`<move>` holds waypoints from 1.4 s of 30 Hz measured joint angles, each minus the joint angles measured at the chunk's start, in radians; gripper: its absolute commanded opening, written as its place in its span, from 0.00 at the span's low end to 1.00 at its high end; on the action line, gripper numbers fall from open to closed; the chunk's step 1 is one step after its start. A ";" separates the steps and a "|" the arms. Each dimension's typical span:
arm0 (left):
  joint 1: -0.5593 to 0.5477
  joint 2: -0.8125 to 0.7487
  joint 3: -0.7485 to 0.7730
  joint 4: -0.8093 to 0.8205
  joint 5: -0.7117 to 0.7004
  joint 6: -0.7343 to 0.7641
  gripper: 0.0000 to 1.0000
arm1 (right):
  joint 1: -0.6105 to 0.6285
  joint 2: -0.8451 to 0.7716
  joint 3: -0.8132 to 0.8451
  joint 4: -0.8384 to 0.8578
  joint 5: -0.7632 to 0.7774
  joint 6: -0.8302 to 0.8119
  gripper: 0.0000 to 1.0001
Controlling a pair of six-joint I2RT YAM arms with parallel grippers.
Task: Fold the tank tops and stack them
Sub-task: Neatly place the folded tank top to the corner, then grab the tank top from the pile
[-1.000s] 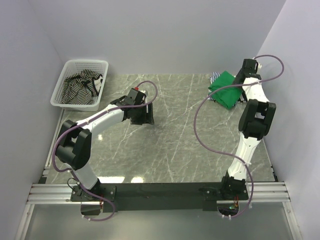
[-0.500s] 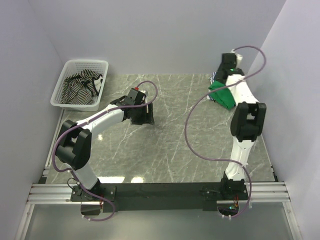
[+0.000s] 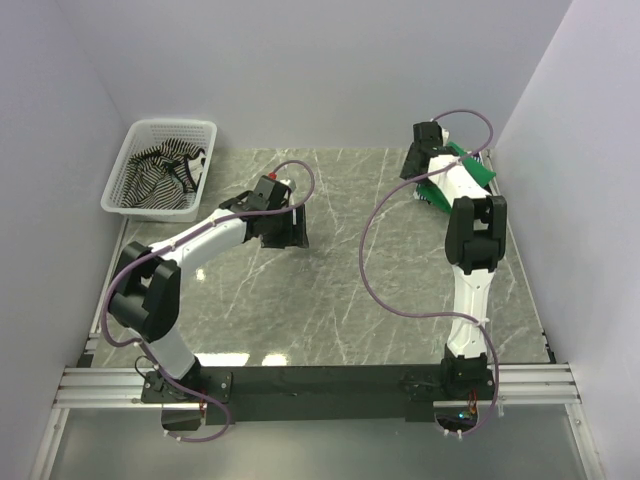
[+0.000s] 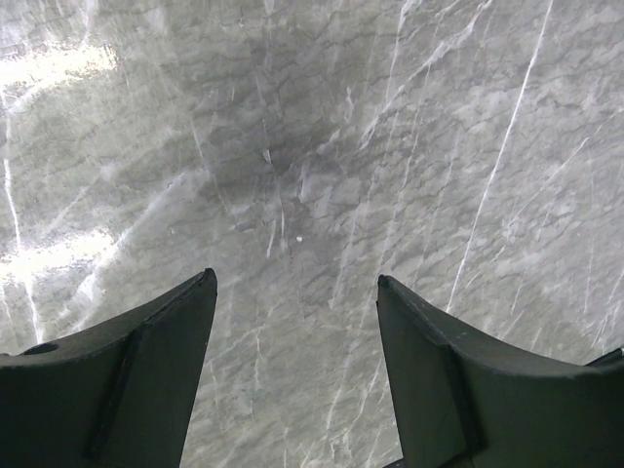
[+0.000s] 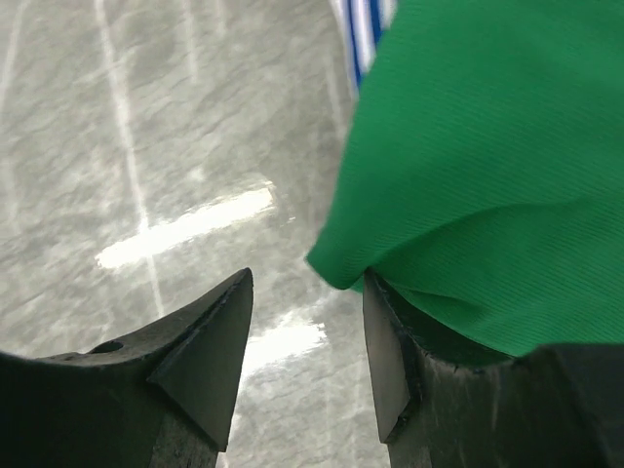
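Observation:
The bright green tank top (image 3: 476, 168) lies folded at the table's far right, partly under my right arm. In the right wrist view its edge (image 5: 487, 146) reaches past the tip of my right finger, and the blue-and-white striped tank top (image 5: 366, 29) peeks out beneath it. My right gripper (image 5: 307, 283) stands open at the pile's left edge (image 3: 410, 168), with a corner of the green top showing between its fingertips. The black-and-white striped tank top (image 3: 165, 170) lies crumpled in the white basket (image 3: 135, 195). My left gripper (image 4: 292, 283) hangs open over bare marble (image 3: 290, 228).
The grey marble table (image 3: 350, 280) is walled at the back and on both sides. The basket stands in the far left corner. My right arm's purple cable (image 3: 375, 240) loops over the table's right half.
My right wrist has swung leftward from the right side of the green top across to its left edge. The left arm has not moved.

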 measured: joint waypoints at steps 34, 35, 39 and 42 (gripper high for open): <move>0.592 0.255 0.568 0.006 -0.472 -0.173 0.80 | 0.389 -0.747 -0.711 0.355 -0.330 0.154 0.59; 0.615 0.310 0.612 -0.006 -0.488 -0.161 0.80 | 0.399 -0.745 -0.740 0.365 -0.332 0.158 0.59; 0.698 0.562 0.802 -0.043 -0.535 -0.107 0.82 | 0.415 -0.740 -0.815 0.370 -0.338 0.166 0.59; 0.740 0.694 0.900 -0.097 -0.568 -0.073 0.84 | 0.422 -0.740 -0.839 0.389 -0.348 0.168 0.59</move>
